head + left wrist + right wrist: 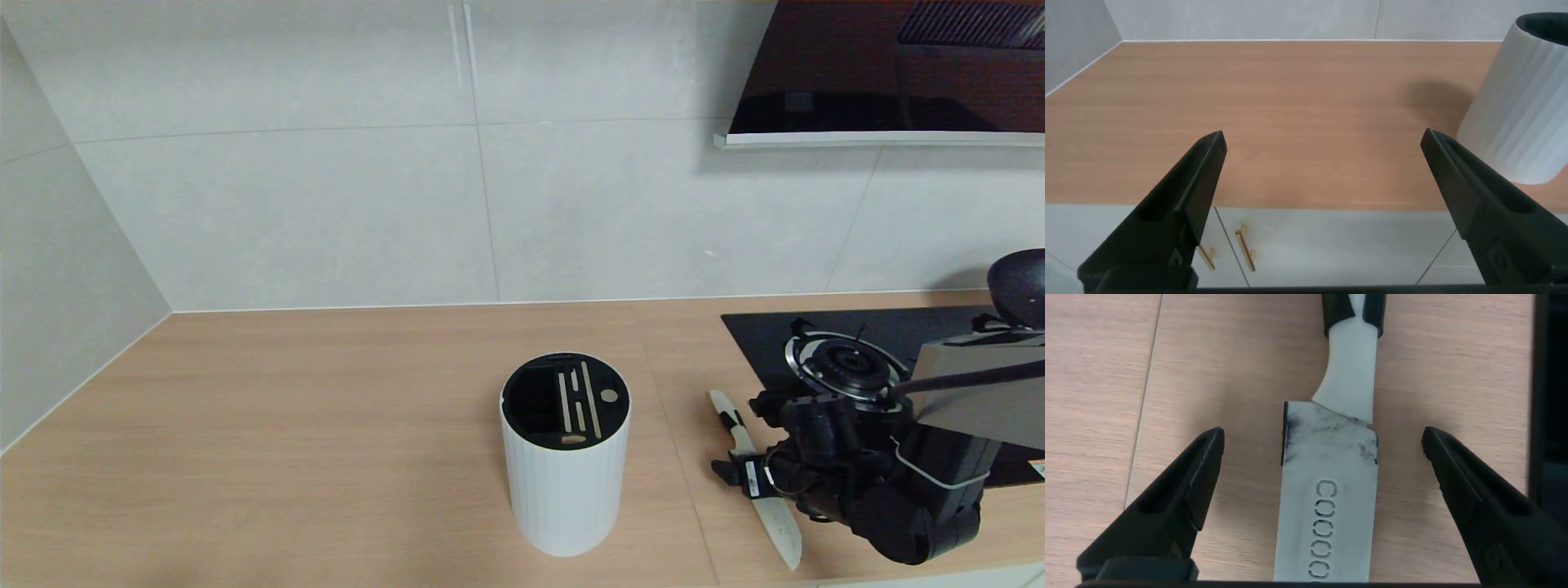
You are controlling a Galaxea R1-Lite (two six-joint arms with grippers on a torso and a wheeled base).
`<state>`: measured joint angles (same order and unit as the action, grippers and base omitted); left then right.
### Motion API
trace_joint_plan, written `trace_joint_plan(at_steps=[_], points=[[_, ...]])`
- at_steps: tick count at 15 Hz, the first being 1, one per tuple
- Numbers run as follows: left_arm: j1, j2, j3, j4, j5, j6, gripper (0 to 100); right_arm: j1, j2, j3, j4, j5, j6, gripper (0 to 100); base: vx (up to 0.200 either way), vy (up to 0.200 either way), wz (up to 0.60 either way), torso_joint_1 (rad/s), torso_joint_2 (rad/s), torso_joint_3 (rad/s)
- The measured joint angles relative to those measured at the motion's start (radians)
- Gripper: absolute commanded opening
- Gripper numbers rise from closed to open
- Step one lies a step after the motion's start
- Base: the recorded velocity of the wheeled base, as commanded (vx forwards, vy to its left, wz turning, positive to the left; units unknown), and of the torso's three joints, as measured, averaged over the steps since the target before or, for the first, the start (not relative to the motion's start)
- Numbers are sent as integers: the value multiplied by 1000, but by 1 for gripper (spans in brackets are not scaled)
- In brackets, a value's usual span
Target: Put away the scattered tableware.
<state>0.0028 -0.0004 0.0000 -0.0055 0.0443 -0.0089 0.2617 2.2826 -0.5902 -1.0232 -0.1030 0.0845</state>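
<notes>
Knife [777, 524] mid-section is hidden under the right gripper [747, 437] in the head view; the handle tip and blade end stick out. A dark round object [1019, 282] at far right is cut off, can't identify. The knife lies flat on the wooden surface [326, 425], between the white ribbed holder [565, 482] and the gas burner [845, 366], blade toward the front edge. Right jaws released, either side of the blade's heel, apart from it. Left gripper [1323, 151] jaws spread too, at the surface's front edge. Holder upright, black top with narrow slots and one wide opening; inside too dark to read.
</notes>
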Motion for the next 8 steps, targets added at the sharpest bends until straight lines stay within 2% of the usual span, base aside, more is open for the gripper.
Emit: trace_joint_plan(at_steps=[1, 8], points=[[0, 0, 0, 0, 0, 0, 100, 0, 3, 0, 0, 0, 0, 0, 0, 0, 0, 0, 0, 0], [0, 0, 0, 0, 0, 0, 100, 0, 30, -4, -16, -33, -4, 0, 0, 0, 0, 0, 0, 0]])
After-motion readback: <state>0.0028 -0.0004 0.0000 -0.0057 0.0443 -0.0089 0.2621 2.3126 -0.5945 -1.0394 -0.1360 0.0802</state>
